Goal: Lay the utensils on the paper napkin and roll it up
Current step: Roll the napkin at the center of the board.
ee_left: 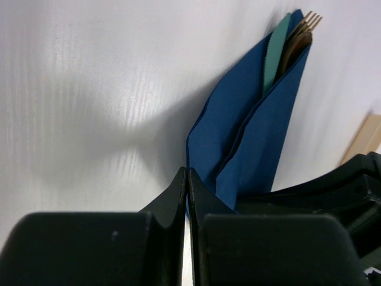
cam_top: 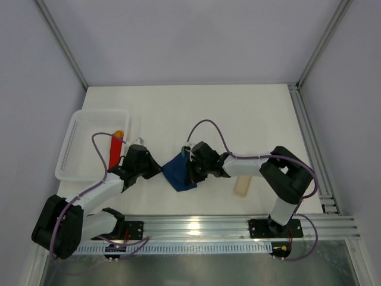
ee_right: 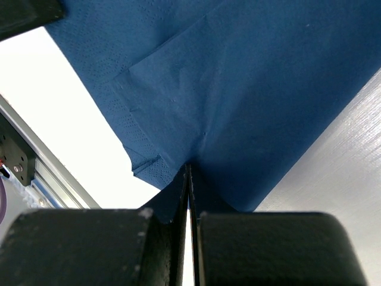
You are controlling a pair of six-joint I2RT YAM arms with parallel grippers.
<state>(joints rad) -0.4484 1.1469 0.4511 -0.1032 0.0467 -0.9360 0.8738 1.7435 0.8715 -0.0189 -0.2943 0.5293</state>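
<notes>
Paper napkin wraps utensils, just right of and ahead of left gripper; jaws closed, holding napkin's edge. Right gripper pinches fold at tips. Risk: pull tears thin paper; loose fold opens, utensils slide out.

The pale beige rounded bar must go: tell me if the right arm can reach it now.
Probably not yet. The right claw is shut on the dark blue paper napkin, and the pale beige rounded bar lies beside that arm's own forearm, behind the claw; it must let go first.
</notes>
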